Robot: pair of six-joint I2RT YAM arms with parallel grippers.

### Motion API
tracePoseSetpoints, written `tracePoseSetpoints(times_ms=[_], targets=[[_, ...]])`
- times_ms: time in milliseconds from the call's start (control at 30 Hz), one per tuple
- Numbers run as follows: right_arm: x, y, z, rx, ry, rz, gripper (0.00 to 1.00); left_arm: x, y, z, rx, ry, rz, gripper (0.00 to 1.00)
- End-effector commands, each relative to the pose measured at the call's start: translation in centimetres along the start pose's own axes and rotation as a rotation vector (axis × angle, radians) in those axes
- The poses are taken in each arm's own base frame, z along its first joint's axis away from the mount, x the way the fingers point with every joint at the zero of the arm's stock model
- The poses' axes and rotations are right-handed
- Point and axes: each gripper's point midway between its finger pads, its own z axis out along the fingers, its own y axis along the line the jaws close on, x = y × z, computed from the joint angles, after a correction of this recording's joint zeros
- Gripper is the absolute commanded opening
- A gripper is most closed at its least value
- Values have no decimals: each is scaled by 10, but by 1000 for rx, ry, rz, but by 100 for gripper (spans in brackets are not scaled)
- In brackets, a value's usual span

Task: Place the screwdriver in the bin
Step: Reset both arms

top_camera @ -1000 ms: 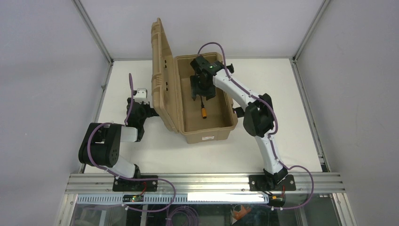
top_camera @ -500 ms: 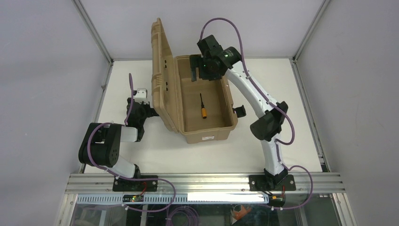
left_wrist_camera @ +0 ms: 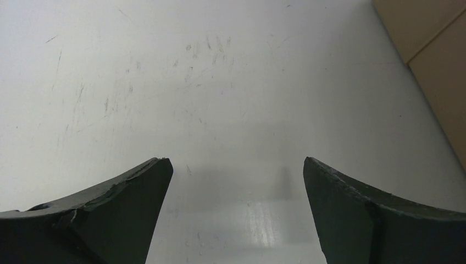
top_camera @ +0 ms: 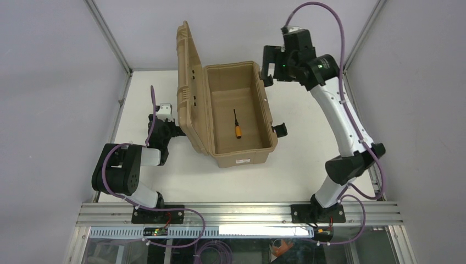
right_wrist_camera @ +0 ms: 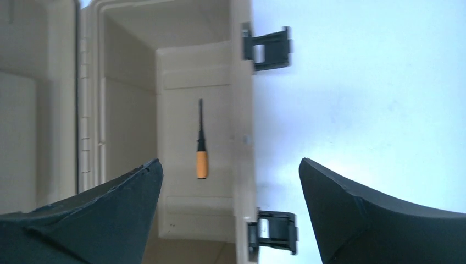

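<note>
Screwdriver (top_camera: 237, 125) lying in the bin (top_camera: 242, 157)
Right hand (right_wrist_camera: 230, 160) is hovering, fingers spread — left hand (left_wrist_camera: 236, 159) spread too, seemingly low over the counter (left_wrist_camera: 165, 82).

Soft, even overhead light fills the top view: the white table (top_camera: 297, 170) is bright, and the shadows beside the bin (top_camera: 242, 157) are faint. In the left wrist view glare shines on the table at 6 o'clock, with a dim shadow just above it; the left fingers (left_wrist_camera: 110, 214) are dark and blurred. In the right wrist view the table at 3 o'clock washes out bluish white, the bin's inside is shaded, and the right fingers (right_wrist_camera: 88, 220) are soft-edged.
</note>
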Motion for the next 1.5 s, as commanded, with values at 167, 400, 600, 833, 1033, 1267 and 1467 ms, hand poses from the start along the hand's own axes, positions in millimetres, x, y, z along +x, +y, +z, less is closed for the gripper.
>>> tracePoseSetpoints(times_ms=[167,400,600,833,1033,1267,1467], targets=[[-1,-86,-25,146,-119,98,99,-18,1,-1,8,-58,-15,99],[38,-129,-14,231,-89,152,99,-18,1,-1,8,-57,-15,99],[68,-154,-6,275,-81,185,99,-17,0,-1,9,-57,-15,99],[93,-173,4,309,-96,217,99,-18,0,-1,9,-58,-16,99],[117,-179,14,316,-129,229,99,-18,0,-1,9,-57,-16,99],[153,-180,27,292,-126,256,99,-17,0,-1,10,-57,-16,99],[171,-175,32,241,-162,284,99,-18,1,-1,8,-57,-16,99]])
